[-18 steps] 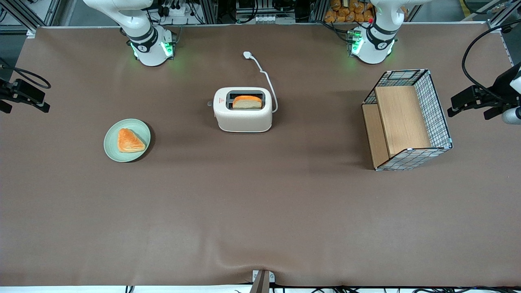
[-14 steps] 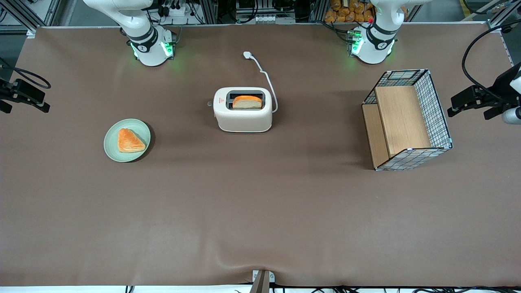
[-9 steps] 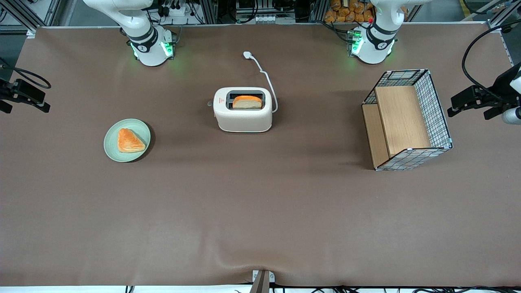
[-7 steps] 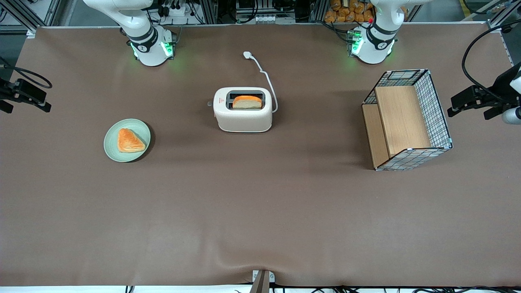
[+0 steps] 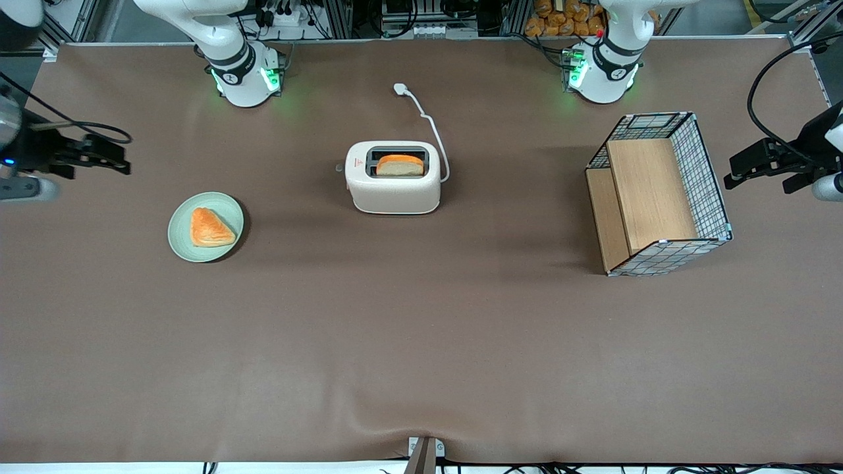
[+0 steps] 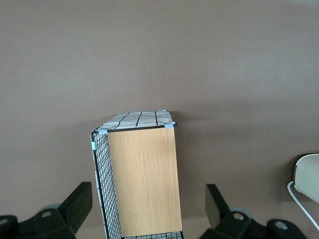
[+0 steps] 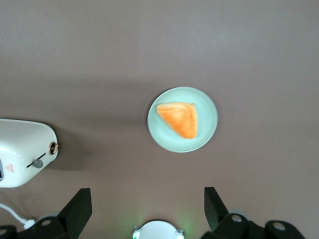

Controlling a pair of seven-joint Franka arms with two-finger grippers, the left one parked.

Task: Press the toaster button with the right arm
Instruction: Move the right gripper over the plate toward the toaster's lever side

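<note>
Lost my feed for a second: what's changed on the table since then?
Only the right arm moved: its gripper has swung inward over the table toward the toaster, jaws open, holding nothing. The toaster button, bread slice and plate stayed put.

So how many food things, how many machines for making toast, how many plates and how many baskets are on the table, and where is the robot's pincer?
Food: 2, the bread slice in the toaster and the pastry on the plate
Toaster: 1
Plate: 1
Basket: 1
Total: 5
The pincer is open, above the table toward the working arm's end, well apart from the toaster button.
</note>
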